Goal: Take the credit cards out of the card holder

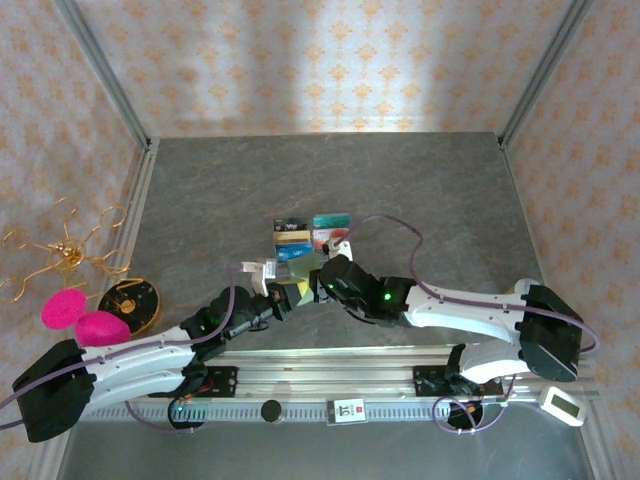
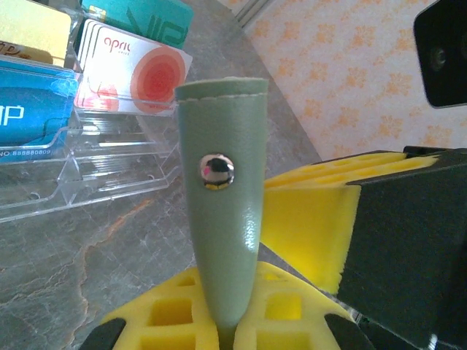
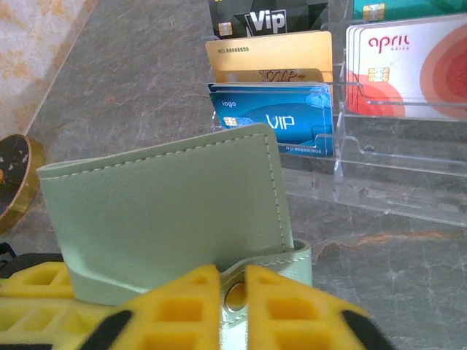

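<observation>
Sage-green card holder [image 3: 168,211], pinched upright in the left claw [image 2: 226,324], has its snap tab [image 3: 300,257] nipped by the right claw [image 3: 232,292]; tugging too hard could wrench it free.

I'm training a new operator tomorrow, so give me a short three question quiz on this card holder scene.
1. True or false: the card holder is unfolded flat.
2. Multiple choice: the blue card in the clear tray reads: A) VIP, B) GOLD, C) CASH.
3. Short answer: in the left wrist view, which gripper clamps the card holder's lower end?
Key: 1 false, it is folded. 2 A. 3 the left gripper.
</observation>
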Action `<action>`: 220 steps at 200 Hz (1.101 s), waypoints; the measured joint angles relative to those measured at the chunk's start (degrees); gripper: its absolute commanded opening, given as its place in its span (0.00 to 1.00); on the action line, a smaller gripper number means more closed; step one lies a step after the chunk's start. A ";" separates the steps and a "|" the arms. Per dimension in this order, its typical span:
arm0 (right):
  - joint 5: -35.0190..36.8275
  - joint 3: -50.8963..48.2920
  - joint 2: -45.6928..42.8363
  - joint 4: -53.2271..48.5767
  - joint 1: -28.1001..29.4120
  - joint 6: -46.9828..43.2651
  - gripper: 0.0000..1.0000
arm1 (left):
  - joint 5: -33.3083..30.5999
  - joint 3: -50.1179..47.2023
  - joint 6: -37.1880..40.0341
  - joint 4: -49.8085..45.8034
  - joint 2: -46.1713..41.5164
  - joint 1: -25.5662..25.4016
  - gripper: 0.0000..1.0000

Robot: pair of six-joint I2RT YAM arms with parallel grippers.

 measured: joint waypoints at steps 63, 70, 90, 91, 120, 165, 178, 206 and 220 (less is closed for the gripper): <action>4.15 -5.70 -3.19 -1.36 -3.19 0.11 0.00 | 0.81 0.09 -1.46 0.07 -0.02 -0.35 0.00; 4.11 -6.84 -4.22 -1.46 -3.63 0.20 0.00 | 0.94 0.09 -1.55 0.07 0.00 -0.44 0.00; 2.95 -9.38 -7.54 -0.83 -4.24 0.15 0.00 | 1.92 0.07 -2.08 0.76 0.39 -0.48 0.00; 2.78 -9.49 -7.67 -0.63 -4.28 0.17 0.00 | 1.97 0.07 -2.14 0.90 0.46 -0.48 0.00; -1.11 -15.58 -14.95 3.43 -5.66 -0.39 0.00 | 4.44 -1.14 -2.99 6.60 3.54 -0.48 0.00; -6.14 -20.76 -18.95 5.38 -5.84 -0.50 0.00 | 8.59 -1.99 -5.46 11.52 10.91 -0.48 0.11; -7.52 -21.05 -19.10 5.60 -5.81 -0.48 0.00 | 9.14 -1.97 -5.92 11.80 12.24 -0.48 0.36; -8.46 -21.03 -19.04 6.12 -5.25 -0.22 0.00 | 8.81 -1.90 -7.63 9.81 13.18 -0.48 0.49; -8.22 -20.79 -18.43 5.73 -3.98 0.31 0.00 | 7.65 -1.92 -8.41 7.69 12.09 -0.48 0.54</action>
